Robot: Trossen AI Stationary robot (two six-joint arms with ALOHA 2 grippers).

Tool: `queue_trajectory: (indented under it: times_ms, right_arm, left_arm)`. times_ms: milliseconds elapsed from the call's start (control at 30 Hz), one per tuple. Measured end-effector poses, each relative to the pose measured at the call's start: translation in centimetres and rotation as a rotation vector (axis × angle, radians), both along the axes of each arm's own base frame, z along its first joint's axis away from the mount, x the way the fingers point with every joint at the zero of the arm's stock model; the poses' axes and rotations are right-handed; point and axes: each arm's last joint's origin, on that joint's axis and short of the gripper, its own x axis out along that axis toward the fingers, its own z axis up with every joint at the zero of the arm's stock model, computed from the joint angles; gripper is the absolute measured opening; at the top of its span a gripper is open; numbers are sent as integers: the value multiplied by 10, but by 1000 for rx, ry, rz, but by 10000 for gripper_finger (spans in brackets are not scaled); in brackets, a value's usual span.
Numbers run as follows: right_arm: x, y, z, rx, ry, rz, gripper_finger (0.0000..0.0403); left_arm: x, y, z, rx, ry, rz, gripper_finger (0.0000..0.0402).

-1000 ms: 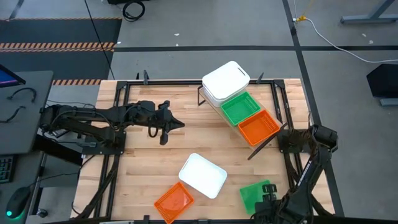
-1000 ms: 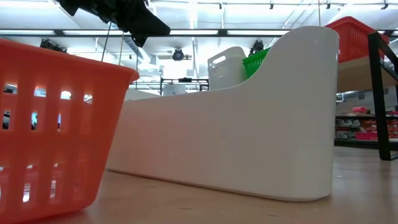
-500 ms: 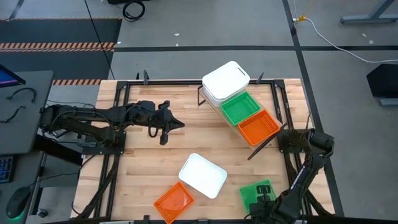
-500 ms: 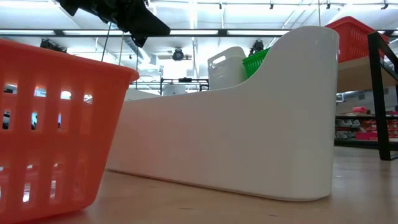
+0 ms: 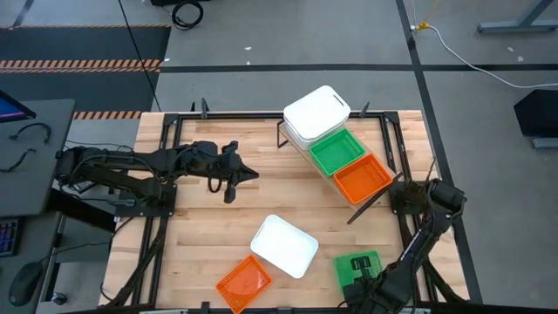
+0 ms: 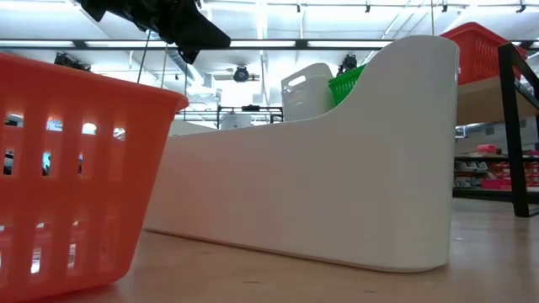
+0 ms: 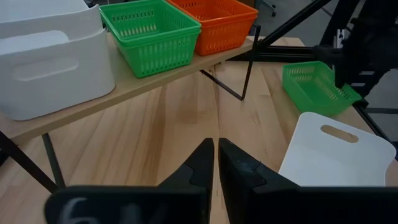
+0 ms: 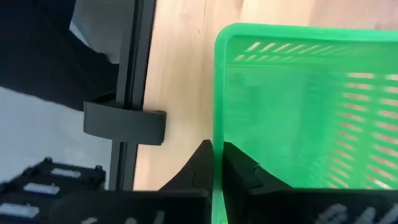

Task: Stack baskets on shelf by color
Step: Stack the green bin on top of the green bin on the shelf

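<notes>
Since the right tool point(image 8: 217, 163) is already pinching the thin rim of the loose green basket point(image 5: 357, 269) at the near-right bench corner, I expect light, flexy, slippery plastic, while the left tool point(image 7: 216, 163) waits, pressed together.

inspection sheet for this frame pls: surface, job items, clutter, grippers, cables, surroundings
Surface: wooden plank tabletop, bare between items.
Job's things: shelf holds white baskets, a green basket and an orange basket. On the table: loose white basket, loose orange basket, loose green basket.
Clutter: nothing seen.
Grippers: right gripper shut on the loose green basket's rim at the table's near right corner. Left gripper shut, empty, over the table's left-centre.
Cables: a white cable and a black coil on the floor beyond the table.
Surroundings: grey floor, striped mat, a desk at left.
</notes>
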Motion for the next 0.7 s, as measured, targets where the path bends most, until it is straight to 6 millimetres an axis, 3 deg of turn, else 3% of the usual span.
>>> queue_trajectory:
  times_ms: [167, 367, 500, 700]
  right_arm:
    - [25, -11, 35, -28, 8, 80, 12]
    - [56, -30, 101, -113, -116, 175, 12]
    - [66, -48, 147, -209, -208, 238, 12]
    - [79, -86, 191, -308, -285, 355, 12]
  left_arm:
    - [0, 0, 0, 0, 0, 0, 22]
    - [0, 0, 0, -1, 0, 0, 27]
    - [0, 0, 0, -1, 0, 0, 33]
    - [0, 0, 0, -1, 0, 0, 29]
